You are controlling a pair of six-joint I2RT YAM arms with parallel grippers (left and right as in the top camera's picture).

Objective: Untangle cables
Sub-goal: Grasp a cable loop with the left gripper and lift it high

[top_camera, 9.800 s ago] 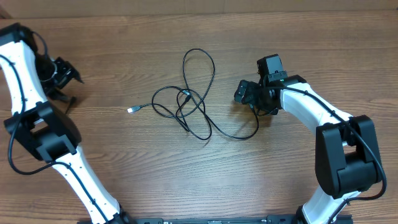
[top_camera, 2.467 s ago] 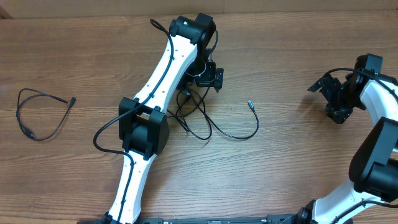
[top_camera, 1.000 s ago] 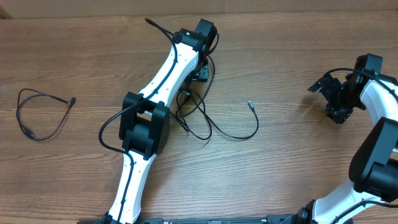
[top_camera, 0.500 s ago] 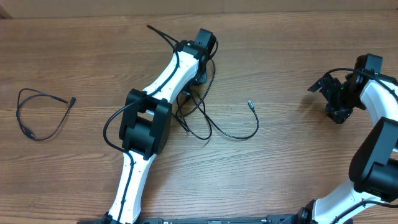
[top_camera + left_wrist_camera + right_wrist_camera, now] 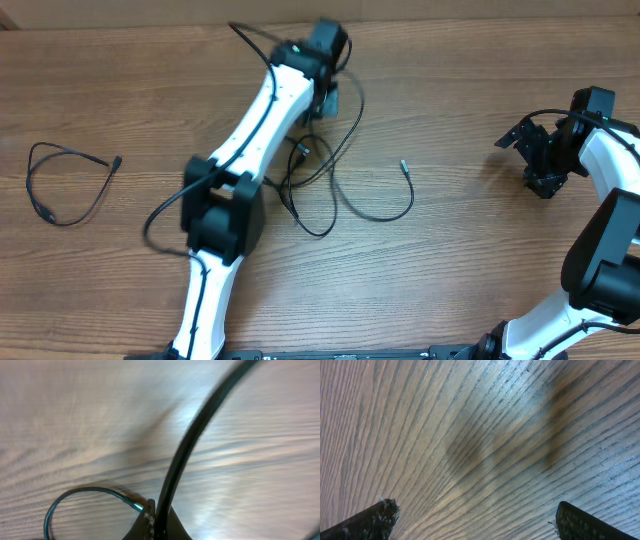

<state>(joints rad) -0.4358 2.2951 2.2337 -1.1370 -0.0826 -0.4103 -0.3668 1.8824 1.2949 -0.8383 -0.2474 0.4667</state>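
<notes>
Black cable (image 5: 181, 450) is pinched in my left gripper (image 5: 159, 516). On its wrist view the jaws are closed tight on the cord, which rises from the fingertips and sweeps away, blurred, to the upper right. From overhead I see the same cord leave the gripper, bow out to its right and drop back toward the arm's base, where it joins the tangle (image 5: 322, 180). That tangle lies on the table (image 5: 480, 280) just behind the gripper, on the base side, as a few loose loops crossing one another. One silver-tipped plug (image 5: 403, 165) lies apart at the tangle's right edge.

A second cable (image 5: 62, 148) lies by itself in a loose loop far out to the left gripper's left, well apart from the tangle and touching nothing else.

My right gripper (image 5: 475, 509) sits well off to the right of all this. Its fingers (image 5: 375, 520) are spread wide over bare wood with nothing between them.
</notes>
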